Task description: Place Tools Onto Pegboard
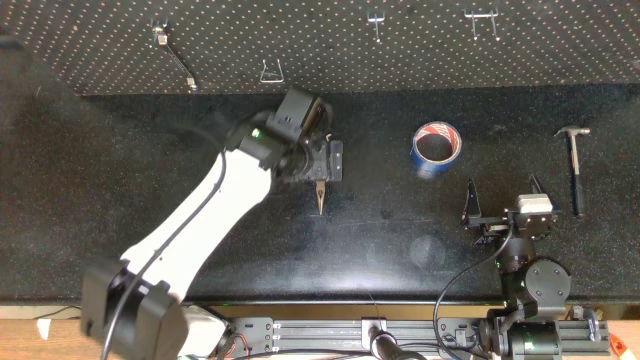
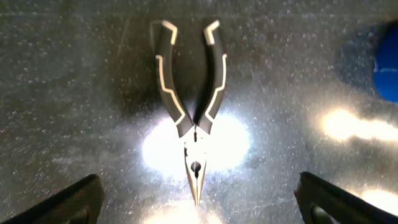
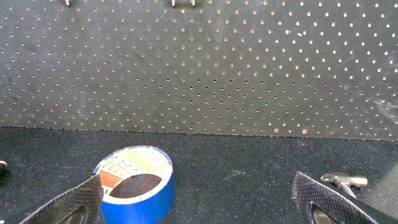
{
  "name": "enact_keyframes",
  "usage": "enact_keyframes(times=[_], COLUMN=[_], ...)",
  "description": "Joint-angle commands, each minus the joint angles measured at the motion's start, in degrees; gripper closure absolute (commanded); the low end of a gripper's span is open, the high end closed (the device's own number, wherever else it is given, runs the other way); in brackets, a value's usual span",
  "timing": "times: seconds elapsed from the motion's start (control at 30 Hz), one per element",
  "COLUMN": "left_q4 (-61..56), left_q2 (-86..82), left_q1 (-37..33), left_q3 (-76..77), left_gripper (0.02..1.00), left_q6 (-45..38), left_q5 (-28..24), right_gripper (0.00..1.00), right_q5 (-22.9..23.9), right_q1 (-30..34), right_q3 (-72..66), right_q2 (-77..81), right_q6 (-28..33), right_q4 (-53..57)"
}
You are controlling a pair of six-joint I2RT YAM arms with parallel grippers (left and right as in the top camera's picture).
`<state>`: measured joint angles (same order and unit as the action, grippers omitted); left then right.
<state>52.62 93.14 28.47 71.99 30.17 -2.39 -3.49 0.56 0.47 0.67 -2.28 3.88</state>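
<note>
Needle-nose pliers (image 2: 193, 112) with black and cream handles lie flat on the dark worktop, their tip (image 1: 320, 205) pointing toward the table's front. My left gripper (image 2: 196, 199) hovers directly above them, open, its fingers (image 2: 68, 202) wide on either side of the nose. In the top view the left gripper (image 1: 322, 162) covers the handles. A roll of blue tape (image 1: 436, 147) stands right of centre, and a hammer (image 1: 574, 165) lies at the far right. My right gripper (image 1: 500, 200) rests open near its base, facing the blue tape (image 3: 135, 185) and the hammer head (image 3: 344, 180).
The pegboard (image 1: 400, 45) rises along the table's back edge, carrying hooks (image 1: 270, 72), a long peg (image 1: 176, 55) at the left and further hooks (image 1: 482, 20) at the upper right. Bare worktop lies left of the left arm and between pliers and tape.
</note>
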Motion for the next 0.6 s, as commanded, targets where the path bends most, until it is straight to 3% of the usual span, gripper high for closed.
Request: enact_keyframes(times=[0.03, 0.2, 0.5, 0.6], left_q4=[5.4, 8.4, 5.4, 5.5], left_q2=[8.1, 15.2, 18.0, 18.1], left_q1=[0.2, 0.2, 0.2, 0.1], left_q3=[9.4, 16.7, 18.3, 18.3], left_gripper=[0.023, 0.023, 0.023, 0.023], left_q6=[2.6, 7.0, 7.1, 7.1], left_q5=[5.9, 7.0, 2.7, 3.5], right_gripper=[0.005, 0.005, 0.005, 0.005], right_q5=[0.5, 0.5, 0.5, 0.5], right_q1=[-0.3, -0.3, -0.3, -0.3], right_q3=[-0.2, -0.2, -0.2, -0.2], right_q2=[-0.6, -0.6, -0.6, -0.6], right_q6=[0.6, 0.6, 0.6, 0.6], right_q4=[0.2, 0.2, 0.2, 0.2])
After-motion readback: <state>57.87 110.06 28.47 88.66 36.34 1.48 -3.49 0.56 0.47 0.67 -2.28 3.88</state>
